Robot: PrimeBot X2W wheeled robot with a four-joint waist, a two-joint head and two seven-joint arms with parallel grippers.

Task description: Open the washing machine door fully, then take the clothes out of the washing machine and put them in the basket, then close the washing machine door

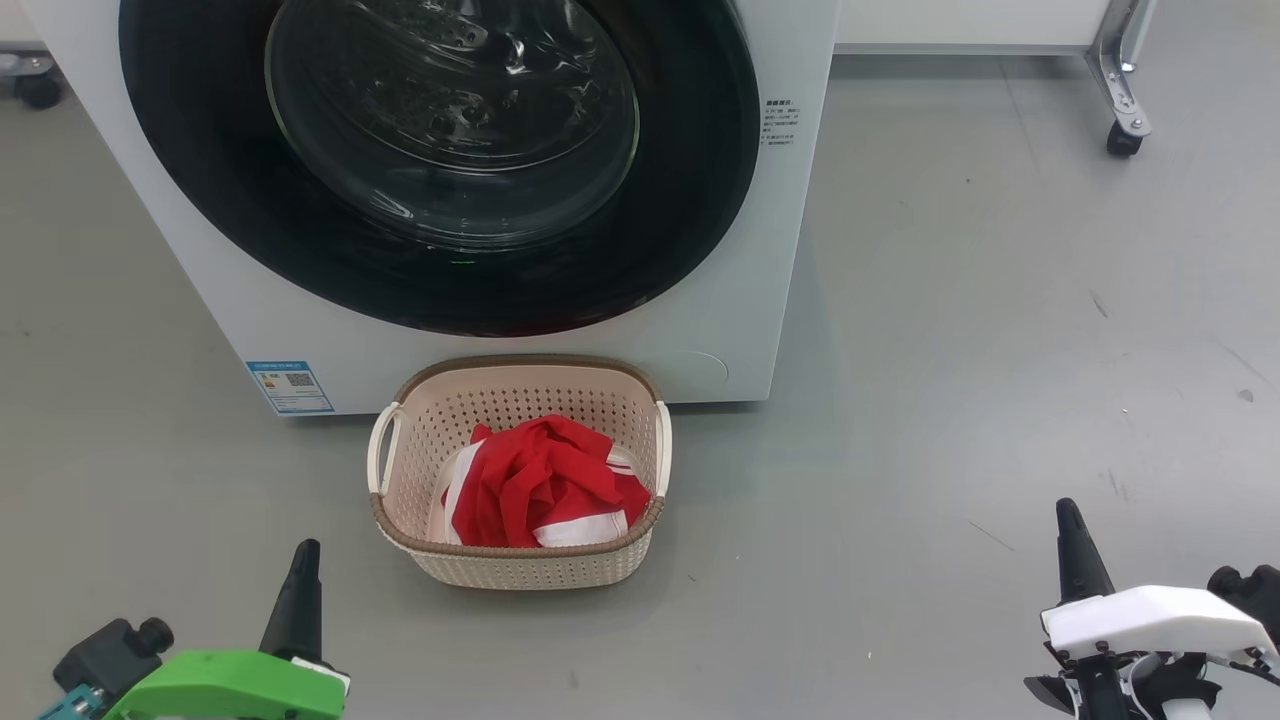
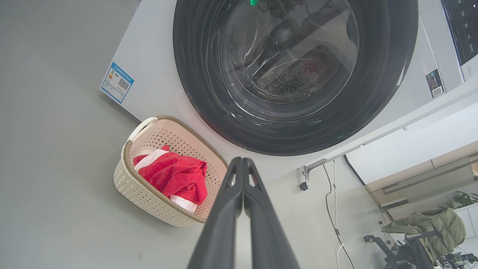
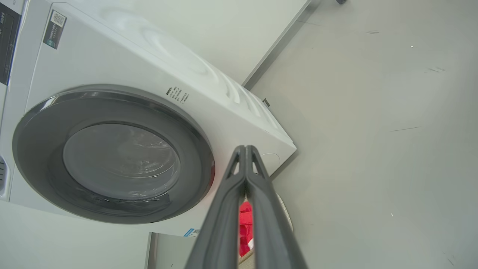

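The white washing machine (image 1: 760,280) stands ahead with its round black door (image 1: 200,180) flat against the front, glass window (image 1: 450,120) in the centre. On the floor just before it sits the cream basket (image 1: 520,565), and the red clothes (image 1: 545,485) with white trim lie inside it. My left gripper (image 1: 305,553) is shut and empty at the lower left, short of the basket. My right gripper (image 1: 1067,510) is shut and empty at the lower right, well to the basket's right. The left wrist view shows the door (image 2: 381,93), basket (image 2: 142,190) and clothes (image 2: 171,175).
Grey floor (image 1: 1000,380) spreads open to the right of the machine. A castor leg of a frame (image 1: 1125,120) stands at the far right, another wheel (image 1: 38,92) at the far left. A blue sticker (image 1: 290,387) marks the machine's lower left corner.
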